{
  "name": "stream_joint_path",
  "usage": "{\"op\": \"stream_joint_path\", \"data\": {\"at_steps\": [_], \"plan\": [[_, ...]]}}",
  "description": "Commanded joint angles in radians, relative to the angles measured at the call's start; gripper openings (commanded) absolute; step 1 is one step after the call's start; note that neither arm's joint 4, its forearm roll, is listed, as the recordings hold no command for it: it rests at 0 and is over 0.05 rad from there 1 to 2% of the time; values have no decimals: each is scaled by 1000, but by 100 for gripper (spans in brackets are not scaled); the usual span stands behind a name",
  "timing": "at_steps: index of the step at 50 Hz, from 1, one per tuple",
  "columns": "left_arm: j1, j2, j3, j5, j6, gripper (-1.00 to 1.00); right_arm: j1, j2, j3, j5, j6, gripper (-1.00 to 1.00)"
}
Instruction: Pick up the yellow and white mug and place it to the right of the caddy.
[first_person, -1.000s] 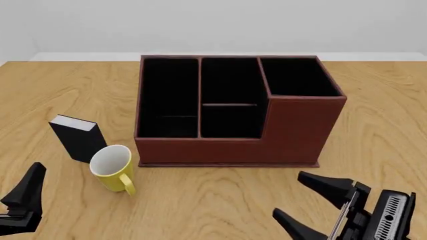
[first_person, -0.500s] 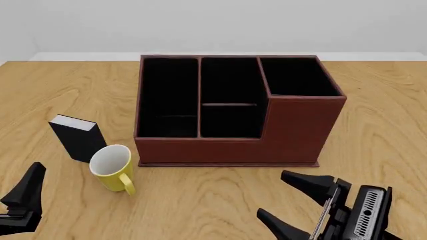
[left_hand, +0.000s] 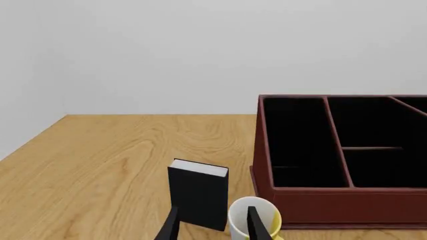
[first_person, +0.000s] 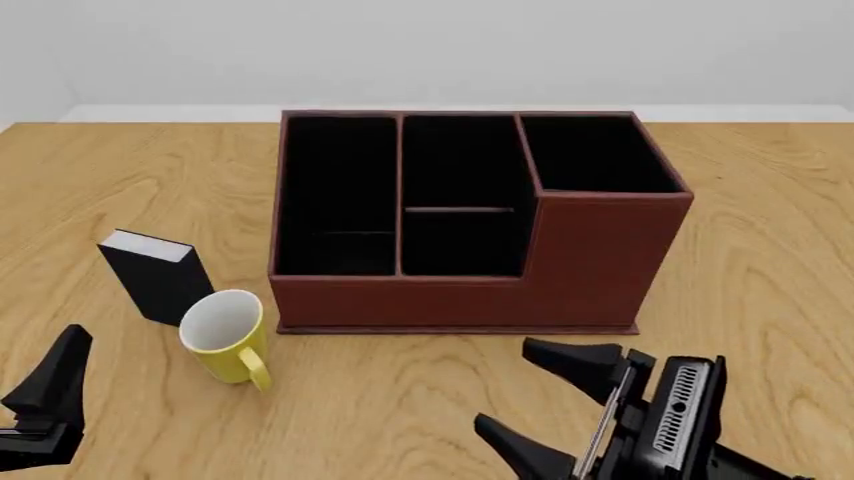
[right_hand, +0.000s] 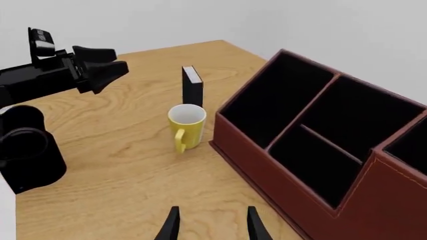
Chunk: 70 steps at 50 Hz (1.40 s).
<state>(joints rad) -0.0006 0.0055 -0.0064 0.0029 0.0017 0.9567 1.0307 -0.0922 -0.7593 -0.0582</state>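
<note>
The left gripper (first_person: 47, 400) is seen low at the near left, well to the left of the caddy (first_person: 467, 225), its fingers spread with nothing between them. A black book-like block (first_person: 158, 275) stands upright just left of the caddy's front left corner. The yellow and white mug (first_person: 227, 335) stands upright on the table (first_person: 120, 180), just in front of the block and near that corner, its handle toward the near side. The right gripper (first_person: 541, 400) hangs in front of the caddy's right half, fingers apart, nothing held.

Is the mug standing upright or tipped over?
Upright. The mug sits on its base on the table, its open white mouth facing up.
</note>
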Motion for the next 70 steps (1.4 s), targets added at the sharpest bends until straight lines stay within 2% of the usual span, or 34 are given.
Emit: {"op": "stream_joint_path", "data": {"at_steps": [1, 23, 36, 49, 60, 70], "plan": [[0, 0, 0, 0, 0, 100, 25, 129, -30, -82, 12, 100], [0, 0, 0, 0, 0, 100, 68, 306, -106, -151, 0, 100], [0, 0, 0, 0, 1, 100, 57, 372, -114, -193, -7, 100], [0, 0, 0, 0, 0, 100, 45, 479, -149, -235, -47, 100], [0, 0, 0, 0, 0, 100, 65, 509, -199, -208, -65, 100], [-1, -1, -9, 10, -1, 100, 84, 513, -264, -145, -56, 100]]}}
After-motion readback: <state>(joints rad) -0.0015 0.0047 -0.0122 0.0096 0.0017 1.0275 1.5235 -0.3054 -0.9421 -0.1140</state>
